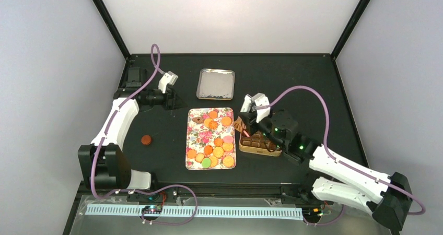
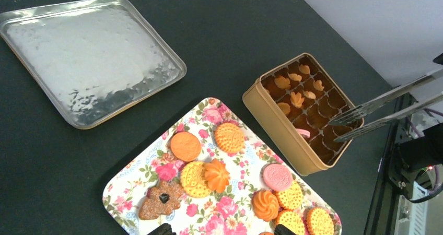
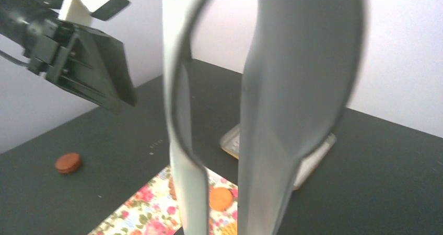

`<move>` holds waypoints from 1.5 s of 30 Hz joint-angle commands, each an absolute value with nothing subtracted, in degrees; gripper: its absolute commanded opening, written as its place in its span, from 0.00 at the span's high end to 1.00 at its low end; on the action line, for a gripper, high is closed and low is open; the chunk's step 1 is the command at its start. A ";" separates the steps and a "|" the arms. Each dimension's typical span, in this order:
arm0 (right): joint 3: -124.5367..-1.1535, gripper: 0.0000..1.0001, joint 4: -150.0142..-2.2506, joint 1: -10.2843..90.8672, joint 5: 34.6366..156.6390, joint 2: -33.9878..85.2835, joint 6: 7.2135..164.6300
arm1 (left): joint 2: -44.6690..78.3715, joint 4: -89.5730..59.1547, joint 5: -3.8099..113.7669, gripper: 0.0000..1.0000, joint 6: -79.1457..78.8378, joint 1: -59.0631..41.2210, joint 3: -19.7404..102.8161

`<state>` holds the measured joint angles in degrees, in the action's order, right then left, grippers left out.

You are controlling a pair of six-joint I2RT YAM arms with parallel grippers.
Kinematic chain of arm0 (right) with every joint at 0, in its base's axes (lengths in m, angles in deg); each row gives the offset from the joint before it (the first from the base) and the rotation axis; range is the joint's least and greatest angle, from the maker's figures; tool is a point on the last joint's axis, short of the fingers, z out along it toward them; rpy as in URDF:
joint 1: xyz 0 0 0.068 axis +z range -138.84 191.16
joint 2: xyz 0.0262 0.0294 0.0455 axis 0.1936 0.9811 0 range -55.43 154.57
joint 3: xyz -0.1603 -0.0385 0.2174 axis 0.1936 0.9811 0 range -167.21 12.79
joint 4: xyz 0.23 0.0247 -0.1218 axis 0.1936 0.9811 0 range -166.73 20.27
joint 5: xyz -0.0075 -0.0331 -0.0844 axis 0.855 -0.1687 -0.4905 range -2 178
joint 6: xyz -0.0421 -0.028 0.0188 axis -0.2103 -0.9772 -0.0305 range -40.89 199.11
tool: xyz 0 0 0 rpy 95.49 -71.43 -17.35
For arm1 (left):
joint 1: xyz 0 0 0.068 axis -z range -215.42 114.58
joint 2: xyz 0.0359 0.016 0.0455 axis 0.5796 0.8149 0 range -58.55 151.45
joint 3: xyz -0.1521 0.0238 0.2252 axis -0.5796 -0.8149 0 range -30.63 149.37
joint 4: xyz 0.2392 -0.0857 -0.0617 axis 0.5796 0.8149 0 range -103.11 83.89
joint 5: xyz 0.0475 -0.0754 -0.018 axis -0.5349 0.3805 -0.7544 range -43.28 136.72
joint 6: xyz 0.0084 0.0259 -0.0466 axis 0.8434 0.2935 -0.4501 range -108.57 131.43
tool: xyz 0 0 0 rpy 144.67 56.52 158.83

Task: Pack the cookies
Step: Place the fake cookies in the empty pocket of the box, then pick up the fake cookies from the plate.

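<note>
The right end effector [image 1: 252, 114] gripped metal tongs [image 2: 386, 107] over the tin [image 2: 277, 125]; the left end effector [image 2: 222, 231] hung open to the left of the cookies [image 2: 230, 137]

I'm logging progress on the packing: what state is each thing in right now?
Flowered rectangular tray: holds many cookies.
Tan compartment tin: open, partly filled.
Silver metal tray: empty.
Round brown cookie: loose on the table.
Metal tongs: tips apart over the tin.
Left hand: open, to the left of the flowered tray.
Right hand: shut on the tongs.
</note>
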<state>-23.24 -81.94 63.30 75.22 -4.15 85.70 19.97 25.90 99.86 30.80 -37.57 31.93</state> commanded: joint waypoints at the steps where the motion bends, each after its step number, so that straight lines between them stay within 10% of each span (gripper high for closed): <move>1: -28.54 0.72 -87.65 64.88 81.93 1.51 86.71 | 20.91 30.32 98.37 0.48 32.25 -37.62 36.27; 17: -40.93 0.74 -98.12 67.34 80.51 29.49 83.97 | 16.55 36.62 72.40 0.20 37.57 -40.92 40.53; 20: -41.99 0.74 -98.65 67.25 79.35 32.18 83.24 | 15.35 34.05 64.88 0.01 37.12 -42.08 39.79; 45: -43.47 0.63 -99.49 64.43 83.50 42.10 85.51 | 10.13 29.73 87.36 0.01 42.80 -47.51 30.06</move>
<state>-43.88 -97.22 64.44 82.57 41.19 84.25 10.81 31.87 82.86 41.12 -47.69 29.79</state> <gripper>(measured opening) 0.359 0.988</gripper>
